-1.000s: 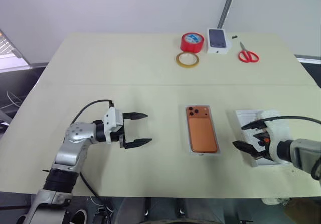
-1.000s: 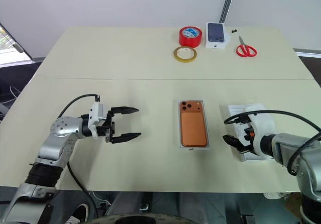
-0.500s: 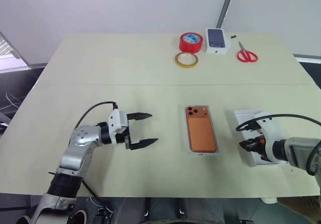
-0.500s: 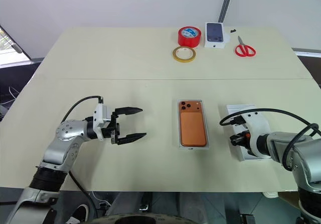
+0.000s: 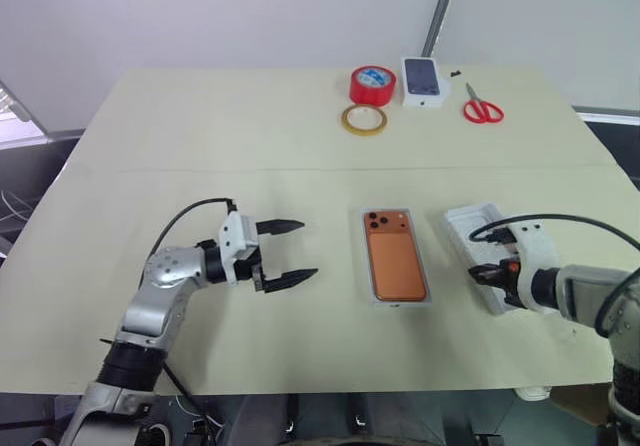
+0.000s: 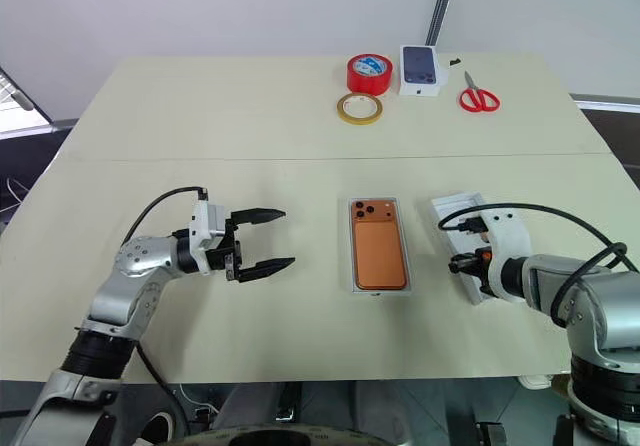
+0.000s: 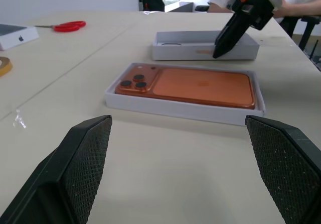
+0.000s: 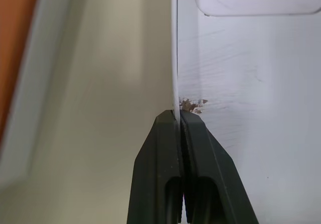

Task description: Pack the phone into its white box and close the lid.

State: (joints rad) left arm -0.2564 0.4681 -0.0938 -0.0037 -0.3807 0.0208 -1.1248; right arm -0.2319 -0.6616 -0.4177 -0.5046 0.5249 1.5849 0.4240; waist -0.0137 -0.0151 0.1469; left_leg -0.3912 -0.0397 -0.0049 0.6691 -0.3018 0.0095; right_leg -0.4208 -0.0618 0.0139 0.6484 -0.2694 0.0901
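The phone [image 5: 395, 262] lies face down in the white box [image 5: 424, 266] near the middle of the worktop [image 5: 200, 136], its camera lenses toward the far end. Just to its right sits the lid [image 5: 462, 223], open side up, apart from the box. The right end effector [image 6: 459, 263] has its two black fingers [image 8: 173, 153] pressed together on the lid's thin left wall, one finger inside and one outside, so it is pinching the lid at its edge. The left end effector [image 5: 292, 253] hovers to the left of the box, pointing toward it with its fingers spread wide and nothing between them. Along the far edge of the worktop lie a red tape roll [image 5: 372, 85], a yellowish tape ring [image 5: 363, 119], a small white box with a phone picture [image 5: 423, 78] and red scissors [image 5: 481, 109].
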